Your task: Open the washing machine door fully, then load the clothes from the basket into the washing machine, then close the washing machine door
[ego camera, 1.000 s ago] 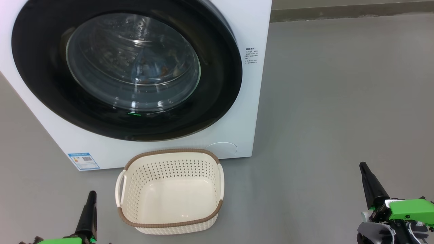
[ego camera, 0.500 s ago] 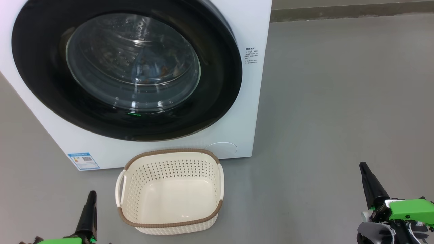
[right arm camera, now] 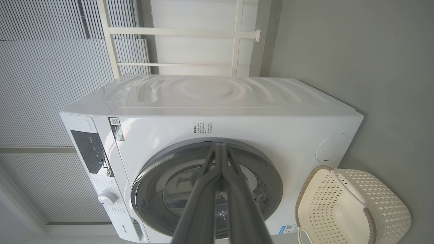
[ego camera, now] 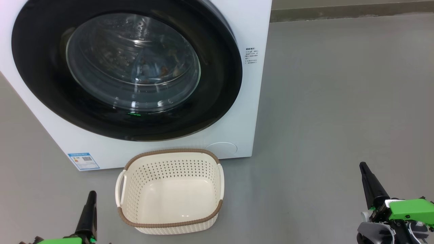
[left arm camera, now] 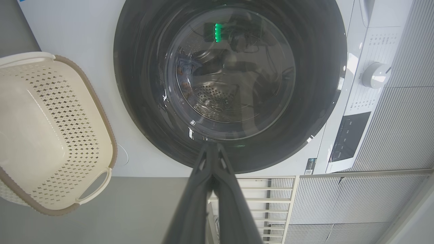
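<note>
The washing machine (ego camera: 252, 112) stands at the upper left of the head view. The washing machine door (ego camera: 220, 84), glossy black around a glass bowl, lies flat against its front. Through the glass I make out bits of blue and orange clothes (ego camera: 162, 71) in the drum; they show too as the clothes (left arm camera: 184, 67) in the left wrist view. The cream basket (ego camera: 171, 151) sits on the floor before the machine with nothing in it. My left gripper (ego camera: 91, 194) is shut just left of the basket. My right gripper (ego camera: 363, 166) is shut far to its right. Both hold nothing.
Grey floor spreads to the right of the machine up to a wall base (ego camera: 339, 12). A round service cover (ego camera: 222, 148) sits low on the machine, just behind the basket. The control panel knob (left arm camera: 376, 75) and slatted wall panels (left arm camera: 400, 128) appear in the left wrist view.
</note>
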